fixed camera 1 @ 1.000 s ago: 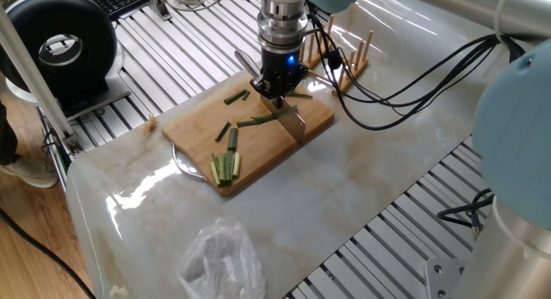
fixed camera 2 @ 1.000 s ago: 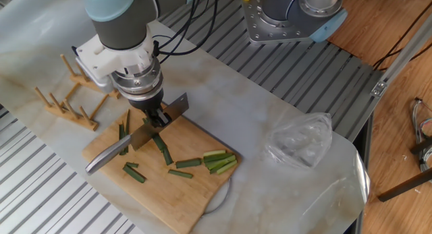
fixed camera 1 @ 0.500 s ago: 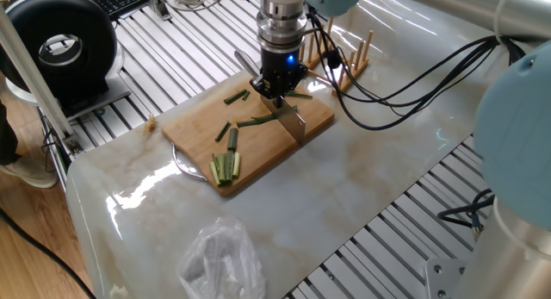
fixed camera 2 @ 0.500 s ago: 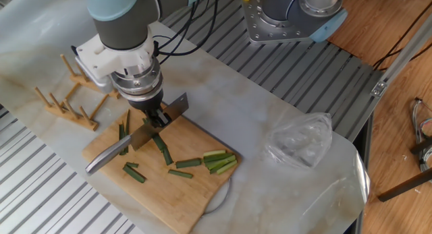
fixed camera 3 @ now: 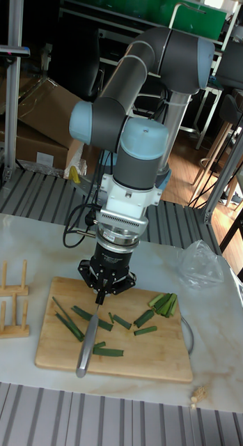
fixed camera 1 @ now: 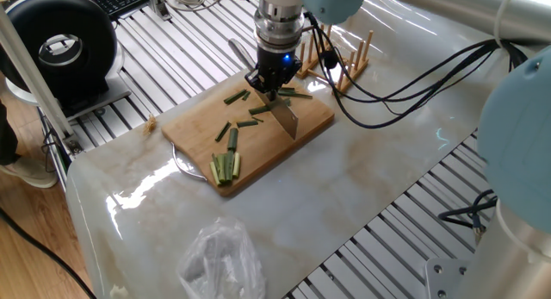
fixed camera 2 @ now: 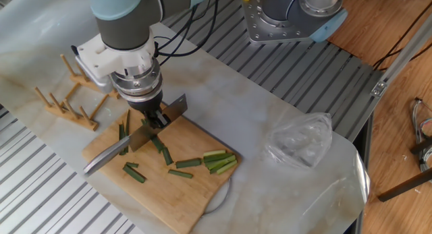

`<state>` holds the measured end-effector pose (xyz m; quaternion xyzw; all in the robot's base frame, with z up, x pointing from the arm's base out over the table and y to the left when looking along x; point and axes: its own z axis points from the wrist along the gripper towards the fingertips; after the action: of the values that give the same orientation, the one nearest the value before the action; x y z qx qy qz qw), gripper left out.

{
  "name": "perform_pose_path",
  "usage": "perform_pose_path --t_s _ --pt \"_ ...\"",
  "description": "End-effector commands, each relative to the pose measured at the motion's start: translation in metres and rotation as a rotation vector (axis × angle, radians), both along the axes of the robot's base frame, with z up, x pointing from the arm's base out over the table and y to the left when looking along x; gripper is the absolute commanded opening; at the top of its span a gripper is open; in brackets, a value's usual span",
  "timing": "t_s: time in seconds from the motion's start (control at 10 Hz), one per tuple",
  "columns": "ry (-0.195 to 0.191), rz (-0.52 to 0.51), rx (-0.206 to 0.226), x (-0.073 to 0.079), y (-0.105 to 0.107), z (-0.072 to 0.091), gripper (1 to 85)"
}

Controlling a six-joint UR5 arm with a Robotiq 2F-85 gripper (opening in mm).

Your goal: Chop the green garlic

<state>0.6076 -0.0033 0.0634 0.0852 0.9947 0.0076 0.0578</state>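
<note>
My gripper point(fixed camera 1: 269, 85) point(fixed camera 2: 154, 118) point(fixed camera 3: 102, 291) is shut on a knife point(fixed camera 1: 285, 119) point(fixed camera 2: 106, 157) point(fixed camera 3: 85, 346), held just over the bamboo cutting board point(fixed camera 1: 194, 118) point(fixed camera 2: 182, 201) point(fixed camera 3: 156, 359). The blade points toward the board's edge. The green garlic lies on the board as short dark-green segments point(fixed camera 1: 232, 139) point(fixed camera 2: 187, 163) point(fixed camera 3: 121, 321) on both sides of the blade. A couple of longer thin stalks point(fixed camera 2: 123, 134) point(fixed camera 3: 67, 323) lie near the rack end. A bundle of paler sticks point(fixed camera 1: 225, 167) point(fixed camera 2: 219, 160) point(fixed camera 3: 163, 303) rests at the board's other end.
A wooden peg rack point(fixed camera 1: 349, 62) point(fixed camera 2: 67, 99) point(fixed camera 3: 11, 306) stands beside the board. A crumpled clear plastic bag point(fixed camera 1: 221, 260) point(fixed camera 2: 300, 143) point(fixed camera 3: 201, 265) lies on the marble top. A metal handle loop shows at the end of the board. Cables hang behind the arm.
The gripper and knife have shifted slightly. The segments near the blade lie a little differently.
</note>
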Motion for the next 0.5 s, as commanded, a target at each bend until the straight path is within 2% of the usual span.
perform_pose_path --t_s 0.0,0.4 --pt "-0.03 0.001 -0.009 0.008 -0.002 0.0 1.3" --pt "-0.009 -0.022 -0.012 0.014 0.009 0.004 1.3"
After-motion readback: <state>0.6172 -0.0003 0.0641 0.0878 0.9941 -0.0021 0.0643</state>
